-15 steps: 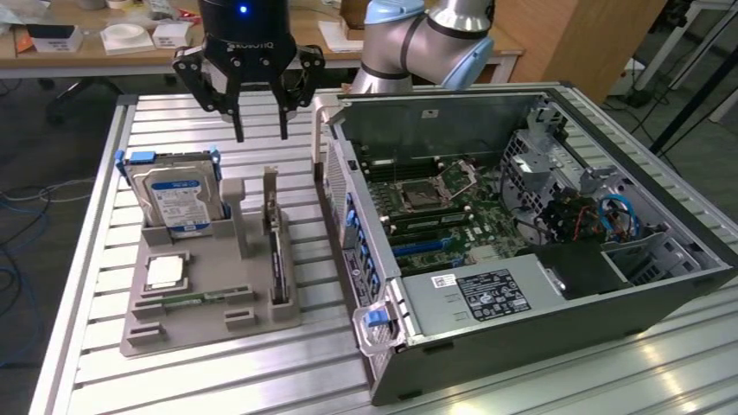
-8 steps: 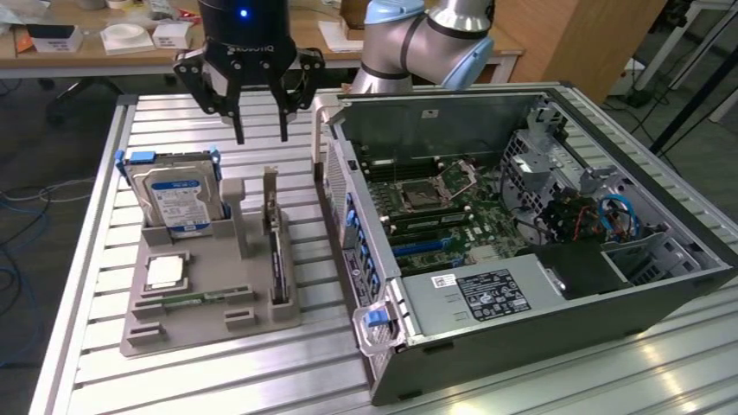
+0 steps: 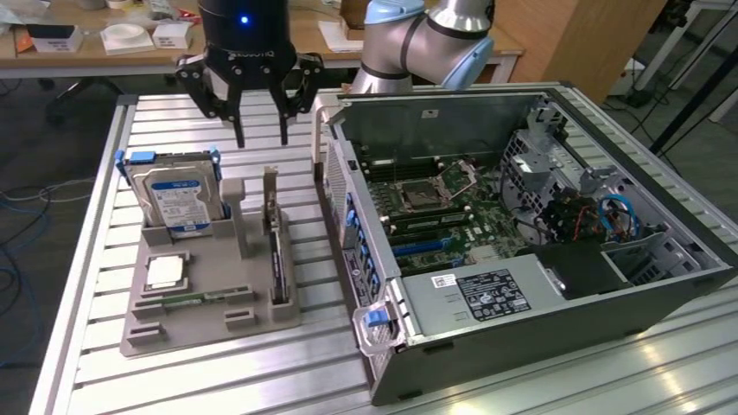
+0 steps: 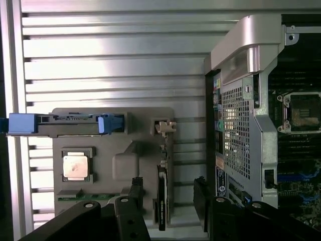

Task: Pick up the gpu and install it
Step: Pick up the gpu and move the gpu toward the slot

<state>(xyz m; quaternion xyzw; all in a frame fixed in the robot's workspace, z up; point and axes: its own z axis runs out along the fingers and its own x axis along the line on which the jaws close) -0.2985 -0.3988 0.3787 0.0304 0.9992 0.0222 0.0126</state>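
Broadly, spans the scene as a slatted metal table [image 3: 92, 225], bearing an open computer case [image 3: 645, 259] laid on its side with the motherboard exposed. Sits just beside the case, on the exterior view's left, as a grey holder [image 3: 207, 327] carrying a hard drive [image 3: 179, 203]. Hovers above the holder's far end as the gripper [image 3: 262, 130], spread wide and gripping nothing. Stands on edge in the holder slot nearest the case as the gpu [image 3: 278, 268], dark board, pale bracket [image 3: 271, 190] at one end. Probably handles light, stiff and fragile; best pinched across the flat faces near the top edge, clear of components.
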